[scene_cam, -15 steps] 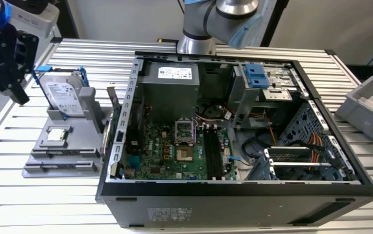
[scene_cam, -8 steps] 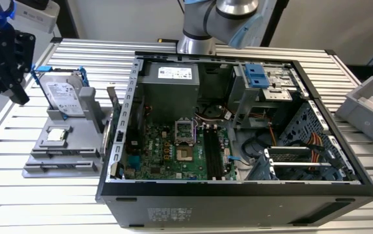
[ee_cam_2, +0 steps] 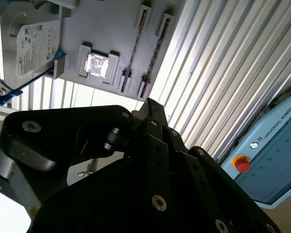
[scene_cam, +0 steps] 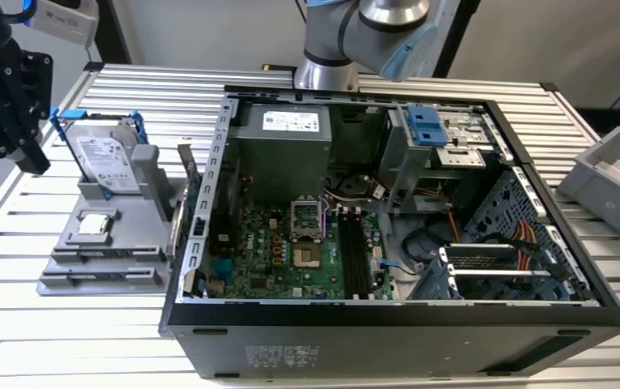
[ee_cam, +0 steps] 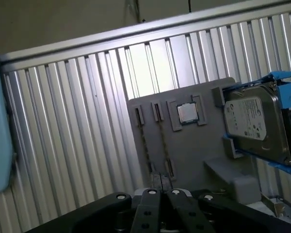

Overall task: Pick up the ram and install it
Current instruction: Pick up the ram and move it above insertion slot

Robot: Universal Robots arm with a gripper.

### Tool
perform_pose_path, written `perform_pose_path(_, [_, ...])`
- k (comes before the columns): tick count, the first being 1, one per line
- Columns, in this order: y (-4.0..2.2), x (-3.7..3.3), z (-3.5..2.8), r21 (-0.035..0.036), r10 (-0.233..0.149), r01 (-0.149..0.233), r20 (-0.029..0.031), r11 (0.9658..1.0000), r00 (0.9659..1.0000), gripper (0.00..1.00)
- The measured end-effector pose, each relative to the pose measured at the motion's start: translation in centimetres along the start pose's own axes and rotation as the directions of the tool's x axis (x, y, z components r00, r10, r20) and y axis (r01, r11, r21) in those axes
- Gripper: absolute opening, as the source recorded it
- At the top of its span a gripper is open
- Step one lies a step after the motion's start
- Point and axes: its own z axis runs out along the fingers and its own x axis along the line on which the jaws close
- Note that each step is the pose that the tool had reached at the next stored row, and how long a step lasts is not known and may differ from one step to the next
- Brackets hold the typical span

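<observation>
Exterior view: even, diffuse light from above, no hard shadows. Slats of the counter (scene_cam: 147,81) are bright with a mild sheen. The computer case (scene_cam: 396,340) is dim inside, front wall near black.
Both wrist views: gripper (ee_cam: 162,194) underexposed, close to the lens, slightly soft.
First wrist view: washed-out glare patch on the slats.
Second wrist view: chip (ee_cam_2: 97,65) blown white.

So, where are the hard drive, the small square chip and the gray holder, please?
hard drive (ee_cam: 254,124): first wrist view, on its silver labelled face.
small square chip (ee_cam: 187,113): first wrist view, middle of its silver top.
gray holder (ee_cam: 194,155): first wrist view, a bare flat part of its plate.
</observation>
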Motion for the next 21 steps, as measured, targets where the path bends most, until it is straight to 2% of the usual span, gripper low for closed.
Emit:
perform_pose_path(2, [0.00,0.00,0.01,0.0030,-0.028,0.028,0.0000,0.9996,0.9996,0.00])
perform_pose_path(5, [0.00,0.00,0.01,0.0034,-0.057,0.057,-0.0008,0.9984,0.9984,0.00])
perform_pose_path(8, [-0.01,0.00,0.04,0.0039,-0.092,0.092,-0.0015,0.9958,0.9958,0.00])
perform_pose_path(11, [-0.01,0.00,0.03,0.0040,-0.111,0.111,-0.0021,0.9938,0.9938,0.00])
perform_pose_path(14, [-0.01,0.00,0.04,0.0039,-0.114,0.114,-0.0021,0.9935,0.9935,0.00])
perform_pose_path(15, [-0.01,-0.01,0.03,0.0039,-0.114,0.114,-0.0003,0.9934,0.9934,0.00])
perform_pose_path(16, [-0.01,-0.01,0.05,0.0048,-0.115,0.115,0.0075,0.9934,0.9933,0.00])
perform_pose_path(18, [-0.01,-0.01,0.10,0.0051,-0.115,0.115,0.0341,0.9933,0.9927,0.00])
perform_pose_path(19, [-0.01,-0.01,0.15,0.0052,-0.116,0.116,0.0383,0.9933,0.9926,0.00])
perform_pose_path(21, [-0.01,-0.01,0.20,0.0051,-0.116,0.116,0.0382,0.9933,0.9926,0.00])
